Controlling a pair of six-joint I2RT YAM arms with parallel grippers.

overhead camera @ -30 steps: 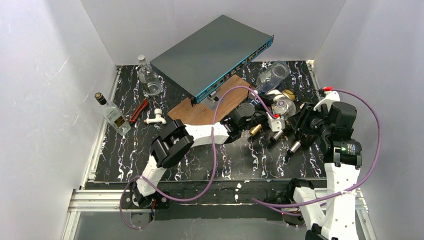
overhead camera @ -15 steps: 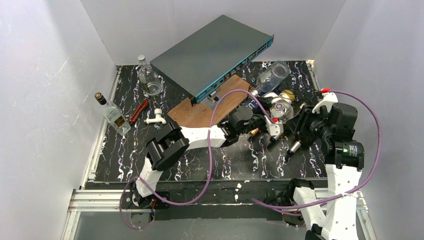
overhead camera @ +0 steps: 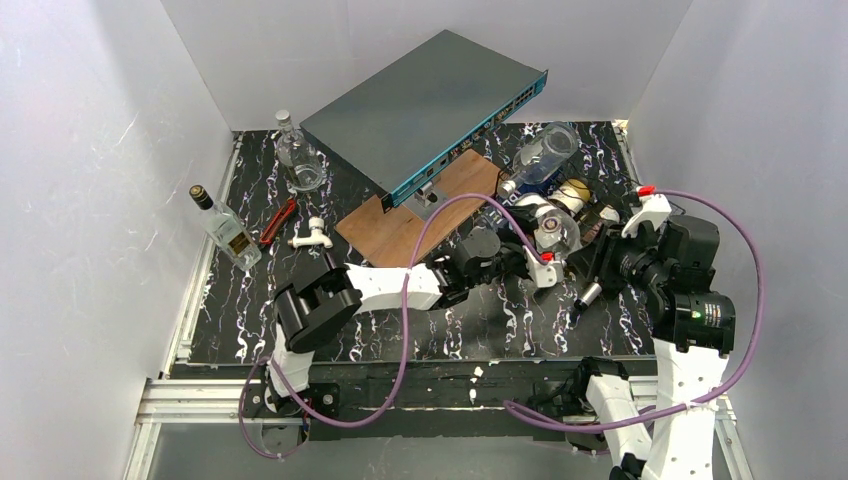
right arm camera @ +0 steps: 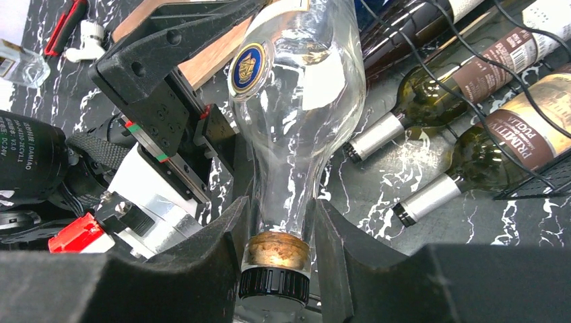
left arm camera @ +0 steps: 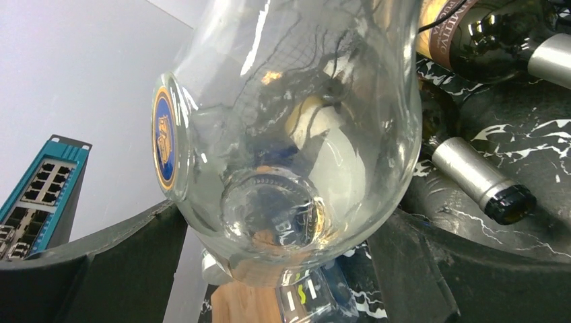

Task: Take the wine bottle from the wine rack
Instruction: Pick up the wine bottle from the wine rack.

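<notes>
Black, white-veined tabletop (overhead camera: 250, 310) fills the floor of a pale-walled booth. The lift-out step looks nearly finished. The clear pear-shaped glass bottle with a blue-and-gold round badge (right arm camera: 296, 114) hangs free of the low black wire wine rack (right arm camera: 539, 180). That rack lies ahead and to the right of the right claw (right arm camera: 277, 232), with dark labelled wine bottles (right arm camera: 431, 101) under its wires.

The right claw pinches the clear bottle by its neck, fingers pressed in on both sides just above the cork and black cap, and the body points away from it. The left claw (left arm camera: 283, 219) stands spread wide with the bottle's bulb between its fingers. The glass meets both finger edges in its wrist view, but I cannot tell whether they press it.

By my judgement, the next move is to carry the bottle to bare table away from the rack, both claws travelling together so the neck is not twisted.

The right arm rises from the near corner, elbow bent, wrist turned leftward. The left arm lies low, stretched across the table toward the right claw.
</notes>
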